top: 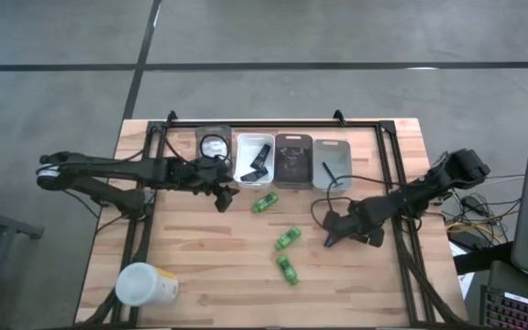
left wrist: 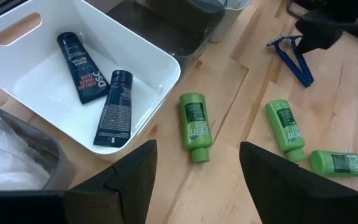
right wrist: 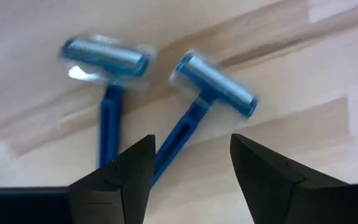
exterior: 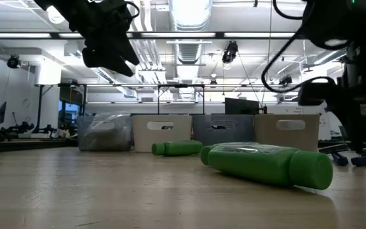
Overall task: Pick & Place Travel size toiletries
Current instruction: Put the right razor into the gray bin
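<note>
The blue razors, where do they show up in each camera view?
High view: hidden under the right tool.
Low view: blue razors at the far right edge, on the table.
Left wrist view: upper right.
Right wrist view: centre, before the tool.
Shared landmark: green bottles.

The wooden table (top: 200,266) carries four bins (top: 273,160), three green bottles (top: 287,240), two blue razors (right wrist: 160,93) and a cup (top: 145,285).

Bright overhead light, motion-blurred razors (right wrist: 160,81)
</note>
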Controlling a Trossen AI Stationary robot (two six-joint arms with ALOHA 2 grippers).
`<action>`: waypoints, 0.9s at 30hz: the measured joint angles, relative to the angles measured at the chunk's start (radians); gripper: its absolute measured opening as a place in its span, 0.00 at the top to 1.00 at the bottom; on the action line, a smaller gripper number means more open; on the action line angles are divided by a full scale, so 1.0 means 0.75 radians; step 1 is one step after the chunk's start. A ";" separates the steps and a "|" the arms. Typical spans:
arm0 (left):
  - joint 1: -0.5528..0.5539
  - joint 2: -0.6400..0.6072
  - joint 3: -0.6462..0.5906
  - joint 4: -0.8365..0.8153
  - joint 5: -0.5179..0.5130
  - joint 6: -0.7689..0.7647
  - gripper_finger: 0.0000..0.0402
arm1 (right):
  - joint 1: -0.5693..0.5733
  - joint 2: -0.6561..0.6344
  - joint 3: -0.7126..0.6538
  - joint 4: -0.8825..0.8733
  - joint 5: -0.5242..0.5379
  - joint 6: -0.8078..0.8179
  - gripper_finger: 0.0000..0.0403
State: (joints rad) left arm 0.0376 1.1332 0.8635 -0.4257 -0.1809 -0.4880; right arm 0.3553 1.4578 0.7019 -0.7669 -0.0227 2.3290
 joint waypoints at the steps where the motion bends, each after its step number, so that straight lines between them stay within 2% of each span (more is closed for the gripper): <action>1: 0.003 0.000 0.000 0.000 0.000 0.010 0.42 | 0.000 0.025 -0.003 0.000 0.000 0.000 0.51; 7: 0.014 0.000 0.000 0.000 0.000 0.030 0.42 | 0.000 0.147 0.026 0.022 0.004 -0.008 0.56; 12: 0.014 0.000 0.000 -0.001 0.000 0.032 0.42 | 0.000 0.166 0.070 -0.033 0.007 -0.096 0.61; 16: 0.014 0.000 0.000 0.000 0.000 0.037 0.42 | 0.000 0.147 0.078 -0.061 0.006 -0.167 0.70; 24: 0.014 0.001 0.000 0.000 0.000 0.026 0.42 | 0.009 0.141 0.076 -0.073 0.002 -0.250 0.94; 27: 0.014 0.001 0.000 0.000 0.000 0.021 0.42 | 0.010 0.139 0.076 -0.081 -0.006 -0.286 0.95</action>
State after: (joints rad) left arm 0.0483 1.1336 0.8635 -0.4255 -0.1806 -0.4722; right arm 0.3626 1.5622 0.7589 -0.8279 -0.0271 2.1148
